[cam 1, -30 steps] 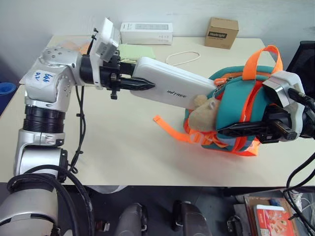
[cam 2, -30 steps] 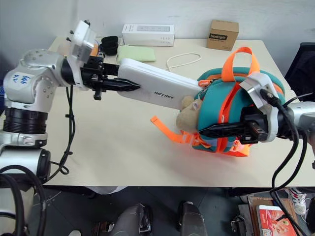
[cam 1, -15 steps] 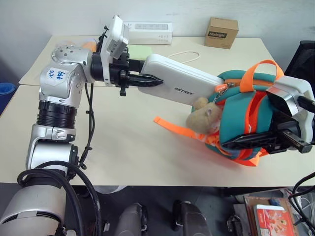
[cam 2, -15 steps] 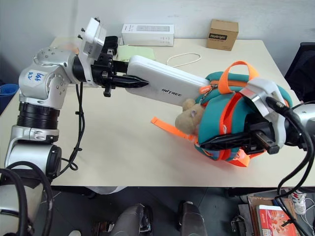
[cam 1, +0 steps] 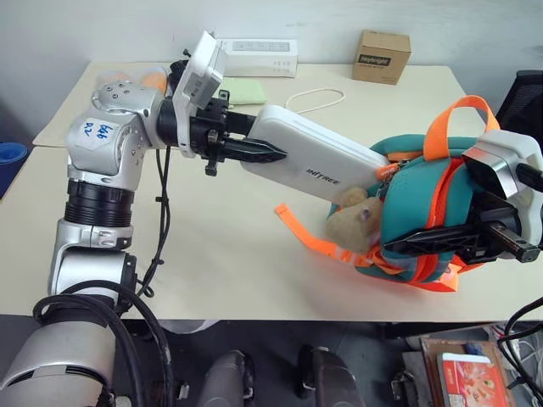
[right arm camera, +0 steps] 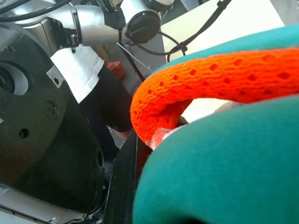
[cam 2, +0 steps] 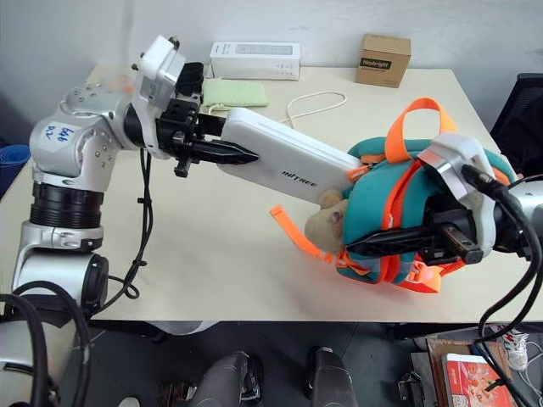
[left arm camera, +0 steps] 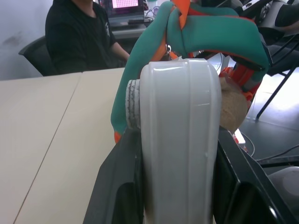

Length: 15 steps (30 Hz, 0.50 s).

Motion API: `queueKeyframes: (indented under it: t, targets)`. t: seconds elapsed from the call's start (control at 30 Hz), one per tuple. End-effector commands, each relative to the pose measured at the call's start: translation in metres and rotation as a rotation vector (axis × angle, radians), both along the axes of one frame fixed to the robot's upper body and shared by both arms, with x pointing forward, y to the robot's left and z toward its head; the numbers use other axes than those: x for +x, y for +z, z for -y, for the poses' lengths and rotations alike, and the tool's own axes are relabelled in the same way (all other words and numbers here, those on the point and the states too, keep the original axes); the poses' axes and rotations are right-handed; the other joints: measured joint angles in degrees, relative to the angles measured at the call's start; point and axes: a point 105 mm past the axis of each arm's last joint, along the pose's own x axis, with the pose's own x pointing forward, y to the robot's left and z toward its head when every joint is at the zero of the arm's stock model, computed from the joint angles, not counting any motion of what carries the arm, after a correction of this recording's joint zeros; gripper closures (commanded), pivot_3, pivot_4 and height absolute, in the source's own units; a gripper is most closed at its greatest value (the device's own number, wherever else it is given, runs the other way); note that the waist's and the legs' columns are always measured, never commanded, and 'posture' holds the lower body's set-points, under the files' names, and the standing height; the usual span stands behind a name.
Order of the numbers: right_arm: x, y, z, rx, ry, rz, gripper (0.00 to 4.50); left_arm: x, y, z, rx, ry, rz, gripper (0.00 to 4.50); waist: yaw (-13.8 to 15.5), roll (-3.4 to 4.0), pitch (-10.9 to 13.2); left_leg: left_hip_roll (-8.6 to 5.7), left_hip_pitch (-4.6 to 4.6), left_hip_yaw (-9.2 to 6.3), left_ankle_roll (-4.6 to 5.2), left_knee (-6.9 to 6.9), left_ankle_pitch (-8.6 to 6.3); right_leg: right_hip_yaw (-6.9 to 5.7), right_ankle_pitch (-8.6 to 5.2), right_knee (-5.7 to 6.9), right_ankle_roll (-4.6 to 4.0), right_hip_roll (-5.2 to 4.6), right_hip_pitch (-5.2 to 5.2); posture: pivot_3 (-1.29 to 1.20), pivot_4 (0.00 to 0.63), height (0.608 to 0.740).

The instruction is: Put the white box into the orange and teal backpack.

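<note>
The white box [cam 1: 318, 161] is a flat, smooth case with rounded corners and small dark lettering near its lower end. It hangs in the air above the surface [cam 1: 212, 246], slanting down from the left claw [cam 1: 271, 154] toward the backpack [cam 1: 424, 212]. The left claw pinches the box's upper end, one black finger on each broad face; in the left wrist view the fingers [left arm camera: 117, 186] press both sides of the white case [left arm camera: 180, 140]. The box's lower end sits at the backpack's teal mouth, by the zipper, partly tucked past the fabric edge; how deep it reaches I cannot tell.

The backpack is teal with bright orange trim, an orange top loop standing up [cam 1: 458, 119] and a loose orange strap [cam 1: 297, 229] trailing across the surface to its left. A beige plush toy [cam 1: 352, 222] hangs on its front, just under the box's end. The right claw [cam 1: 399, 246] is pressed together on the backpack's lower side, its black fingers nipping the orange and teal fabric; the right wrist view shows orange mesh webbing [right arm camera: 210, 88] and teal cloth right against the finger.

The backpack lies near the front right corner of the surface, close to its near edge. Between the left arm and the backpack the surface is bare. At the far edge stand a long white carton [cam 1: 254, 57] and a small brown cardboard box [cam 1: 382, 56], with a white cord loop [cam 1: 316, 99] and a pale green cloth [cam 1: 242, 91] well apart from the backpack.
</note>
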Motion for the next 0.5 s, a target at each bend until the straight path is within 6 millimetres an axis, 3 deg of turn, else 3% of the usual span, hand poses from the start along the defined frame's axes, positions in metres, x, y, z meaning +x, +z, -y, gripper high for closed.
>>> queueKeyframes:
  t: [0.03, 0.1, 0.23, 0.37, 0.5]
  targets:
    - [-0.007, 0.009, -0.001, 0.007, 0.017, 0.022, 4.49, -0.015, 0.027, 0.017, -0.104, -0.125, 0.059, 3.18, -0.02, 0.0, 0.0, 0.0, -0.01, 0.0, 0.01, 0.0, 0.0, 0.0, 0.01, 0.0, 0.01, 0.0, 0.0, 0.0, 0.15, 0.74]
    - [-0.008, 0.008, -0.002, 0.008, 0.015, 0.019, 4.49, -0.015, 0.027, 0.019, -0.113, -0.134, 0.057, 3.18, -0.09, 0.0, 0.0, 0.0, -0.01, 0.0, 0.01, 0.02, 0.0, 0.0, 0.01, 0.0, 0.02, 0.0, 0.0, 0.0, 0.15, 0.74]
    - [-0.008, 0.008, -0.003, 0.013, 0.008, 0.014, 4.49, -0.011, 0.009, 0.028, -0.072, -0.138, 0.078, 3.18, -0.1, 0.0, 0.0, 0.01, 0.01, 0.0, 0.0, 0.02, 0.0, 0.0, 0.01, 0.01, 0.02, 0.02, 0.0, 0.0, 0.15, 0.74]
    - [-0.009, 0.005, -0.005, 0.021, -0.001, 0.011, 4.49, -0.003, -0.029, 0.048, 0.009, -0.112, 0.151, 3.18, 0.13, -0.01, -0.01, 0.0, 0.03, -0.04, 0.01, 0.06, 0.0, -0.01, 0.01, 0.0, 0.01, -0.02, 0.08, 0.0, 0.15, 0.74]
    - [-0.01, 0.005, -0.007, 0.026, -0.009, 0.015, 4.49, 0.007, -0.051, 0.04, 0.088, -0.068, 0.183, 3.18, 0.11, -0.02, -0.01, 0.0, 0.04, -0.14, 0.06, 0.2, -0.04, 0.0, 0.03, -0.01, 0.02, -0.08, 0.2, 0.0, 0.15, 0.74]
